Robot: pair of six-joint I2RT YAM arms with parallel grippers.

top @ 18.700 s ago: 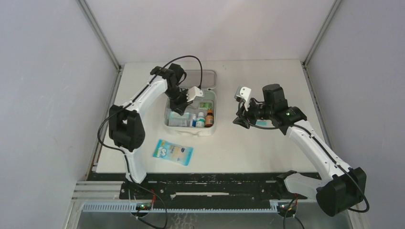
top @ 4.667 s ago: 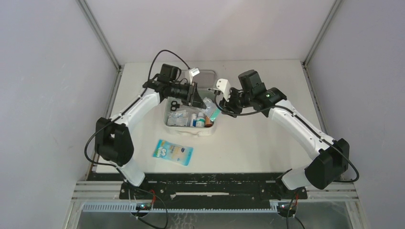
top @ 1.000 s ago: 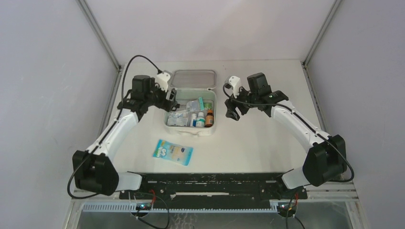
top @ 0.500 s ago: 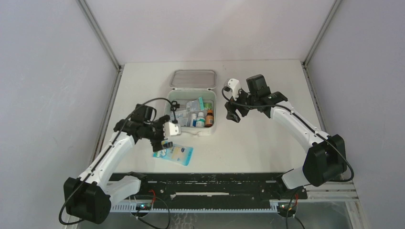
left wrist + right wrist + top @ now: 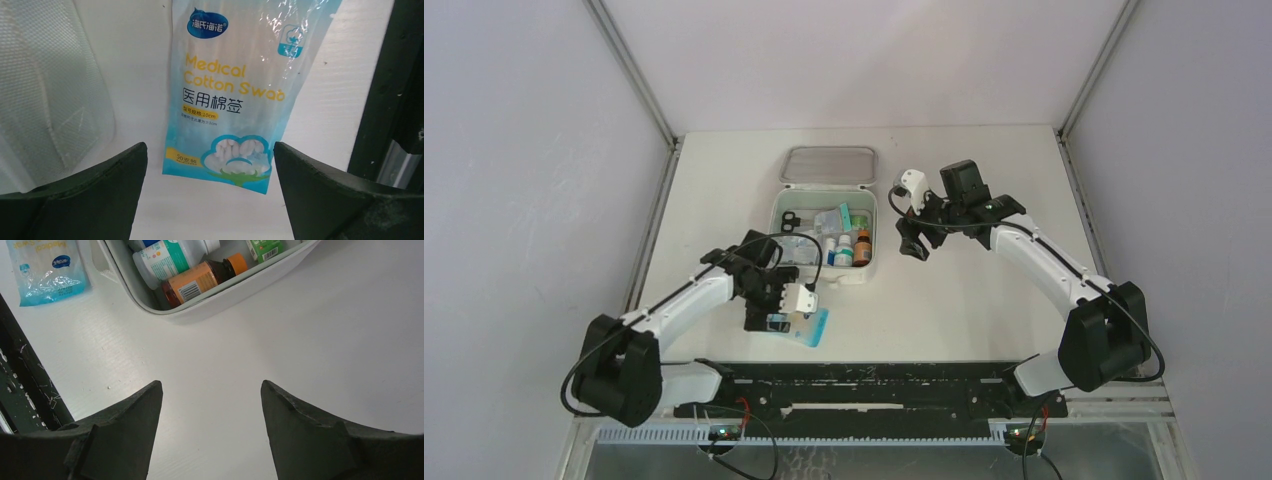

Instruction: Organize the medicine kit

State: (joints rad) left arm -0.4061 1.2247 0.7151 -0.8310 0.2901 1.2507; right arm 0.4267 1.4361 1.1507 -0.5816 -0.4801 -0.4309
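Pale grey walls (image 5: 524, 150) close me in on three sides, and one white table (image 5: 984, 300) fills the floor of the booth. One medicine kit (image 5: 849, 275) sits toward the far middle of that table, open, its mesh-lined lid (image 5: 829, 165) laid flat behind it.

One blue-and-white cotton swab packet (image 5: 232, 90) lies flat near the front edge, apart from the kit. My left claw (image 5: 209, 147) hangs right over it, jaws spread wide on either side, gripping nothing.

My right claw (image 5: 211, 390) hovers just beside the kit's right wall, jaws apart and empty.

Inside the kit I count three bottles, two white (image 5: 165, 260) and one amber (image 5: 200, 282), then one small green box (image 5: 265, 247).
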